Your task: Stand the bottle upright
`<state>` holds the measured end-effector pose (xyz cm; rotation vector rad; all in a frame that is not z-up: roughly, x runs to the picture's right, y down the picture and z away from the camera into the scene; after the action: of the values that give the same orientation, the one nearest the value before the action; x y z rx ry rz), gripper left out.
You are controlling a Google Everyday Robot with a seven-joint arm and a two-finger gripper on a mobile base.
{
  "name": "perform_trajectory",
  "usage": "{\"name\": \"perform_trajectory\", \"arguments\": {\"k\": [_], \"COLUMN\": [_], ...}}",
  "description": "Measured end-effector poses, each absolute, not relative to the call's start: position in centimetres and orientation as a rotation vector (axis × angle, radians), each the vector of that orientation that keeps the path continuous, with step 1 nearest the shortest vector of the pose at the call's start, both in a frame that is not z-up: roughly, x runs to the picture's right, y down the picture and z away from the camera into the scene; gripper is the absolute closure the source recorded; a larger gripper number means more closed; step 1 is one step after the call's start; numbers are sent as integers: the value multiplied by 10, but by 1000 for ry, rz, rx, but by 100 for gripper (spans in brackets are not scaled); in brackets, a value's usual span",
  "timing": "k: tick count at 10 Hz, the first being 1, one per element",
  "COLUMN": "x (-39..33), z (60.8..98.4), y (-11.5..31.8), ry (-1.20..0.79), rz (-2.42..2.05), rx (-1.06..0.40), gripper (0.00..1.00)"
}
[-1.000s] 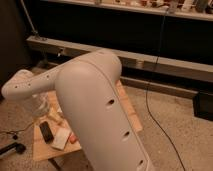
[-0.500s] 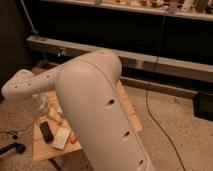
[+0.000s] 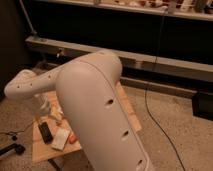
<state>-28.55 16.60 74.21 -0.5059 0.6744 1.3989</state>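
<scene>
Across the middle of the frame, the robot's white arm (image 3: 95,115) filled most of the view, its big shell rising from the bottom edge and a thinner link reaching out to the left edge. Little had changed over the last second: the arm had just begun to move, its left link shifting slightly to the right, and the things on the small wooden table (image 3: 42,152) at lower left lay where they had been. The gripper was hidden, most likely somewhere beyond the arm's left link or behind the shell, so whether it was open, closed or holding anything could not be told. On the visible part of the table lay a dark flat object (image 3: 45,132), a flat white block (image 3: 60,139) just beside it and a small orange thing (image 3: 73,138) against the arm's edge, with some pale yellowish clutter further back. The bottle could not be picked out with any certainty; it was probably either among that clutter or on the part of the table covered by the arm. A pale upright shape under the left link could have belonged to the arm or to something on the table. Judged from this slight movement, the approach to the bottle looked under way, with the grasp yet to come. A black cable (image 3: 150,100) trailed over the speckled floor at right, well apart from the table.
</scene>
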Motion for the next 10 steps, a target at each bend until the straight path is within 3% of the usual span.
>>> {"name": "perform_trajectory", "arguments": {"k": [5, 10], "x": [-289, -274], "z": [743, 777], "y": [167, 192], "ry": [662, 701], "rz": [1394, 1336], "rx": [-501, -447], "gripper": [35, 35]}}
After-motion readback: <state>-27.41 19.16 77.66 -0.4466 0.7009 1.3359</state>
